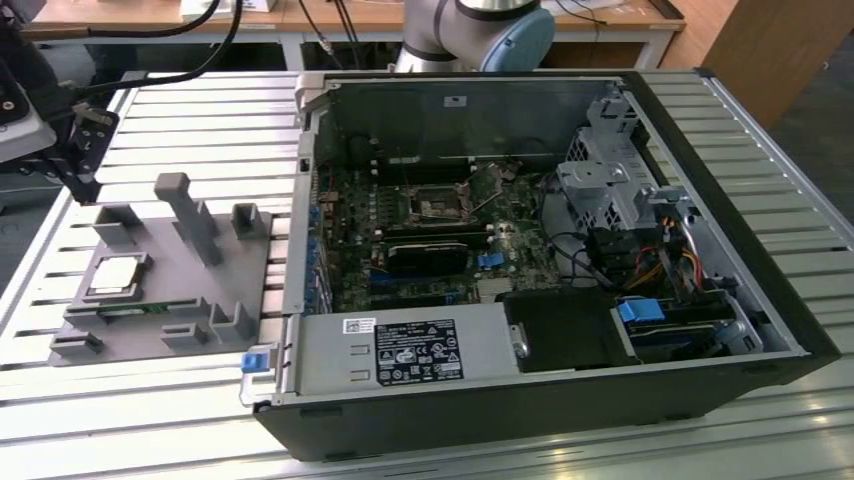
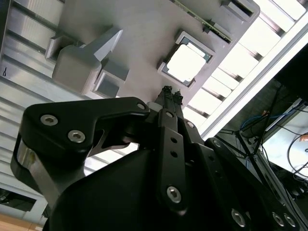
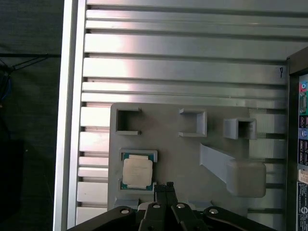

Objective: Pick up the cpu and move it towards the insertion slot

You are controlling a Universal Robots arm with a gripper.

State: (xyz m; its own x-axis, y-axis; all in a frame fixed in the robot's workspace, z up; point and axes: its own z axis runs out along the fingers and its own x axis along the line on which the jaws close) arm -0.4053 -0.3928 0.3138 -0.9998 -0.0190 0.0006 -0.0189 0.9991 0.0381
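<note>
Gripper (image 3: 166, 186) hovering above the grey fixture (image 3: 183, 159), fingers pressed together as far as both wrist views let me judge, nothing between them. Tips sit just beside the cpu (image 3: 137, 172), off its edge rather than over it. A clean pick, I'd say, wants the jaws spread, centred square on the chip, clear of the pocket walls. Cpu lies flat in its framed recess, silvery top bright. Insertion slot (image 1: 438, 205) is well apart, inside the open computer case (image 1: 781, 290).

The tool (image 3: 168, 188) hides part of the grey fixture (image 3: 192, 159), and the exterior view's top edge cuts off the arm (image 1: 481, 30).
</note>
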